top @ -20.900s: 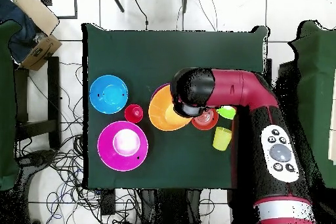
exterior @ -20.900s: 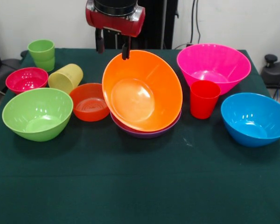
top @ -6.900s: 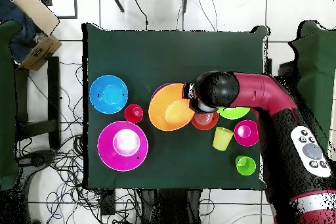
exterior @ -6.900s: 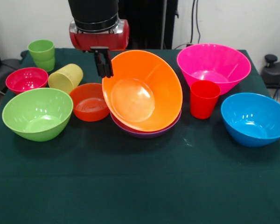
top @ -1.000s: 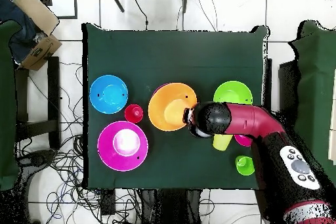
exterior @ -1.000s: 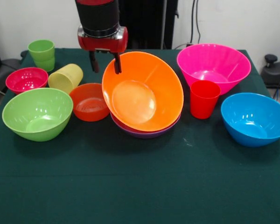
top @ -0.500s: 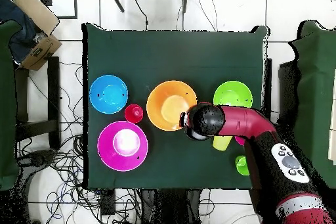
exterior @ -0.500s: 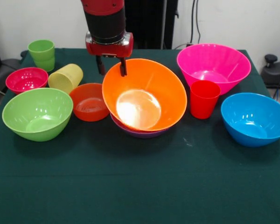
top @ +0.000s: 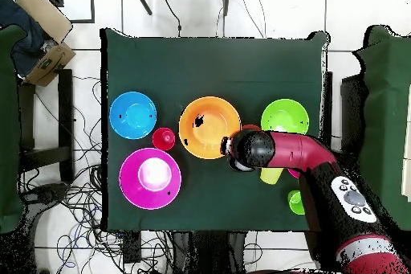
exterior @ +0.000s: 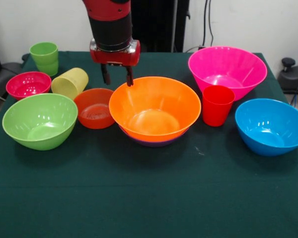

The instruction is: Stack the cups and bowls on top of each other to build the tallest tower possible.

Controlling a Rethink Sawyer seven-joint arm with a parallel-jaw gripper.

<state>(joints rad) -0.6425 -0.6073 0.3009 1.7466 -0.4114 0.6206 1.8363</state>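
- Front view is showing the tool (exterior: 116, 77) hanging just behind the back rim of the large glossy orange plastic bowl (exterior: 155, 110), its two dark fingers spread apart and gripping nothing.
- The orange bowl is sitting level inside a large purple plastic bowl (exterior: 154, 143), of which only a thin edge is peeking out underneath; this two-bowl nest is making up the tower so far, at the middle of the green-clothed counter (exterior: 149, 198).
- The other pieces are standing loose on the counter: the large pink plastic bowl (exterior: 227, 71), the large blue plastic bowl (exterior: 271, 126) and the small red plastic tumbler (exterior: 217, 105) on one side.
- On the other side are lying the large lime-green plastic bowl (exterior: 39, 120), the small red-orange plastic bowl (exterior: 93, 107), the small magenta plastic bowl (exterior: 28, 84), the pale yellow plastic tumbler (exterior: 69, 82) tipped on its side, and the green plastic tumbler (exterior: 44, 58) upright at the far corner.
- Overhead view is showing the arm's head covering the red-orange bowl area beside the orange bowl (top: 209, 127).
- Judging by this, the task is only getting started: three big bowls, two small bowls and three tumblers are waiting to go on.
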